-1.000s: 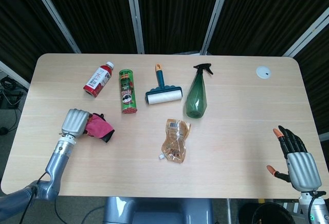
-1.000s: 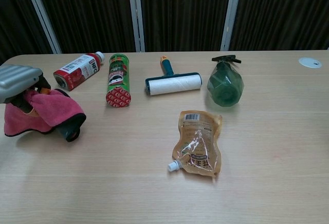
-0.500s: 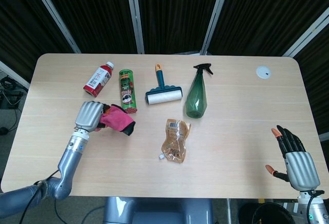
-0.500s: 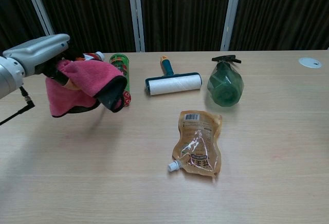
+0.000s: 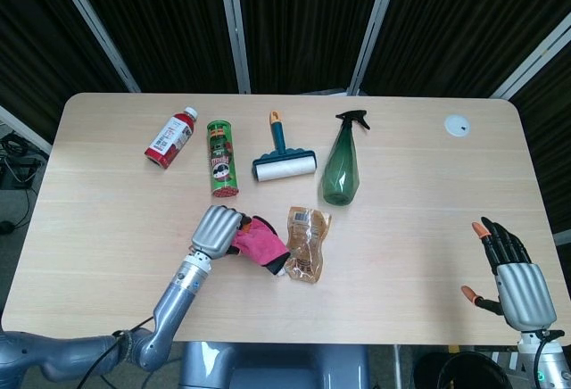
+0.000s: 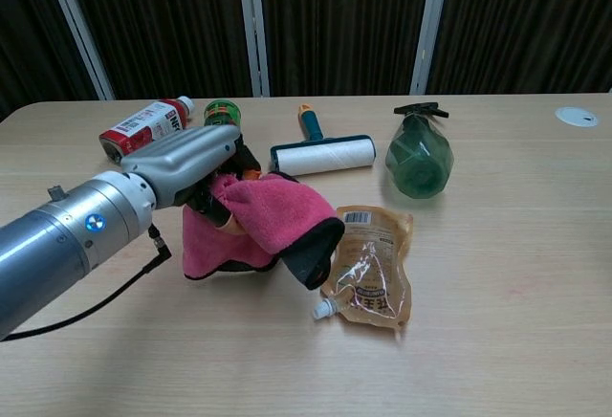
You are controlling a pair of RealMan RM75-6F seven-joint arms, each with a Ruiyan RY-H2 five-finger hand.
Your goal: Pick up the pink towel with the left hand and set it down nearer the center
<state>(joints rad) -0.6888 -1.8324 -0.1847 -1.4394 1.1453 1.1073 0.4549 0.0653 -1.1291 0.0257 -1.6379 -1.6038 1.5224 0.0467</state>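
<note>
Left hand (image 5: 217, 229), silver-backed, grasps the pink cloth towel (image 5: 260, 244) with its fingers closed into the fabric; the fingers themselves are mostly buried in the folds in the chest view (image 6: 196, 164). The towel (image 6: 256, 223) hangs from that grip near the middle of the light wooden desk (image 5: 419, 184), its dark lower edge overlapping the left side of the translucent amber spouted refill pouch (image 5: 306, 244). Whether the towel's underside touches the desk cannot be determined.

From the towel, the green cylindrical crisp can (image 5: 219, 158) lies at 11 o'clock; in the chest view it is largely hidden behind the left hand. The red-labelled plastic bottle with white cap (image 5: 170, 137) lies further out at 10 o'clock. The white lint roller with teal and orange handle (image 5: 283, 155) lies at 12 o'clock, and the dark green spray bottle with black trigger (image 5: 341, 164) at 1 o'clock.

Right hand (image 5: 515, 270) sits at the lower right of the head view, above the desk's near right corner, released, fingers spread and holding nothing. It is outside the chest view.
</note>
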